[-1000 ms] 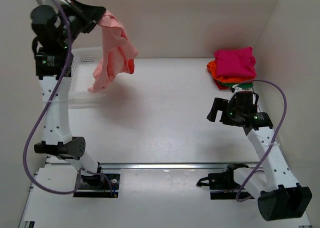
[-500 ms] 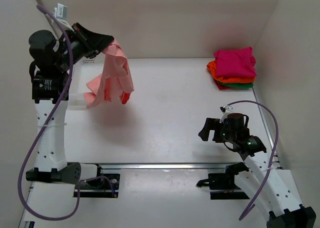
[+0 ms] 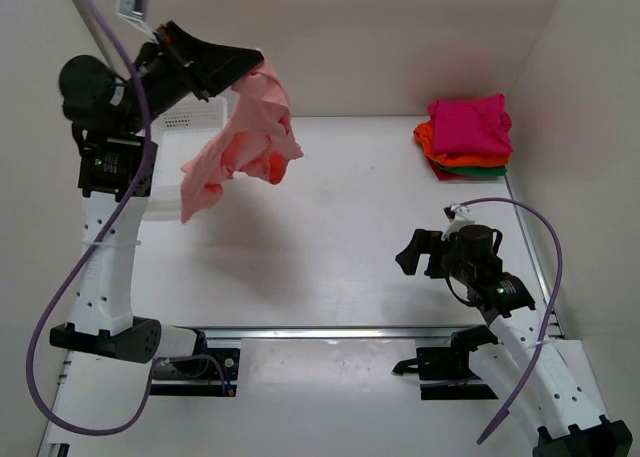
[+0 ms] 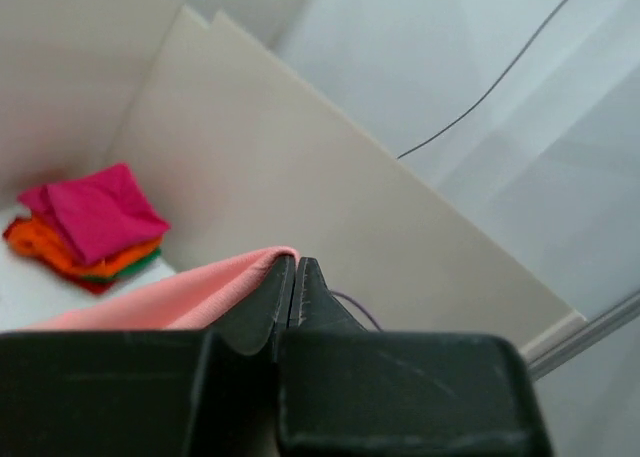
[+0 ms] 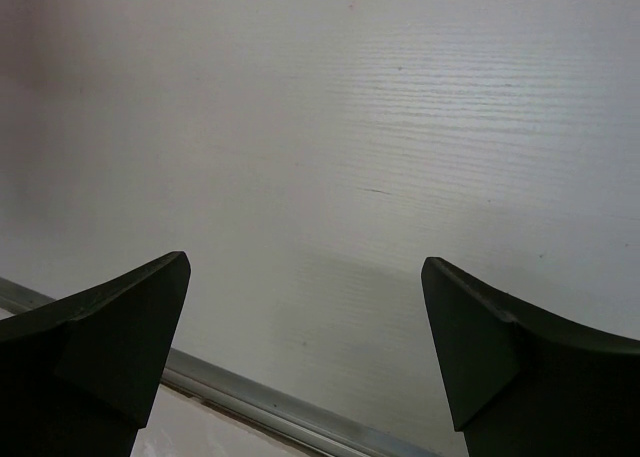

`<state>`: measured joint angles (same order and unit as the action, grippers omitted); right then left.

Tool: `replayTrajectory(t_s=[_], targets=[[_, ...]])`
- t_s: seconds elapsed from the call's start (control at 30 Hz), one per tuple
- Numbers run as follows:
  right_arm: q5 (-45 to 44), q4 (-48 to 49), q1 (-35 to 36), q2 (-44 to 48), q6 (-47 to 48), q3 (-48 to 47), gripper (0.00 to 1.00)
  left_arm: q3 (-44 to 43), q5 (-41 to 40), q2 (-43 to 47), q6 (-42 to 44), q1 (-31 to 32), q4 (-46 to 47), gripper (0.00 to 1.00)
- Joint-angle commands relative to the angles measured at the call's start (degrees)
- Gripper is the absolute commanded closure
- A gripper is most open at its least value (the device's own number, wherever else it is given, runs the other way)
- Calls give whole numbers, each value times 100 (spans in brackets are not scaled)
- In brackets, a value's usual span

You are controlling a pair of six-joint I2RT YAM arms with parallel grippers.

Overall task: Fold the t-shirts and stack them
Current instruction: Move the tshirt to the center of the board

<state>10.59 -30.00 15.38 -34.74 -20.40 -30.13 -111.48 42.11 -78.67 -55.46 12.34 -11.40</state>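
Looking down from the top camera, I see my left arm reared up tall at the far left. Its left gripper [image 3: 252,61] is pinched tight on the salmon-pink t-shirt [image 3: 248,137], which dangles crumpled above the table [image 3: 340,217] near the white basket [image 3: 190,112]. My right arm sits low and bent, with the right gripper [image 3: 408,253] spread wide, holding nothing and pointing left. The folded stack [image 3: 466,137] lies in the far right corner, magenta on top.

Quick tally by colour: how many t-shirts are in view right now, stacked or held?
salmon-pink t-shirt, hanging from the left gripper: 1
magenta t-shirt, top of the stack: 1
orange t-shirt: 1
green t-shirt: 1
red t-shirt: 1
Total: 5 t-shirts
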Motion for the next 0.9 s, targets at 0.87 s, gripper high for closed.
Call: replayTrajectory(t_s=[0.87], targets=[[-241, 469, -97, -190, 90, -133, 1, 634, -614, -2665, 1465, -136, 416, 100]])
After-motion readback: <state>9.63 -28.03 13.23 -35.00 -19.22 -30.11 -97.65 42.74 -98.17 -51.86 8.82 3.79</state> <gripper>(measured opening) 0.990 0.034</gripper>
